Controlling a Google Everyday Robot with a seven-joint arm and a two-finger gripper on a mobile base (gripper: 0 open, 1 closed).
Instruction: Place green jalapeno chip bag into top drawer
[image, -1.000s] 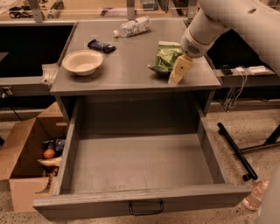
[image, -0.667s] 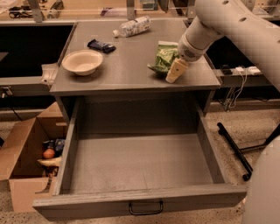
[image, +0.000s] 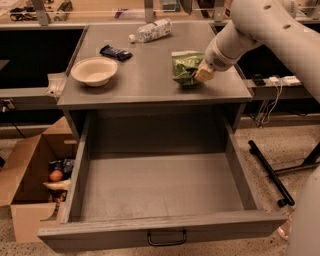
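- My gripper (image: 204, 75), a pale tan block at the end of a thick white arm, sits low on the grey countertop (image: 150, 85). It touches the right edge of the green jalapeno chip bag (image: 184, 66). I cannot tell whether it is gripping the bag or loose.
- The bag is glossy, crinkled foil, green with pale print. It lies on the right part of the counter, toward the near edge.
- I judge this to be the grasping step. The next move calls for a firm hold on the slippery foil, a lift clear of the counter's near edge, then a lowering.
- The top drawer (image: 160, 187) stands open below and nearer: matte grey metal, flat bottom, tall sides, with a small dark handle (image: 166, 238) on its front.
- To the left on the counter are a round cream bowl (image: 94, 71) and a dark blue wrapper (image: 115, 52). At the far edge lies a clear plastic bottle with a white label (image: 152, 30).
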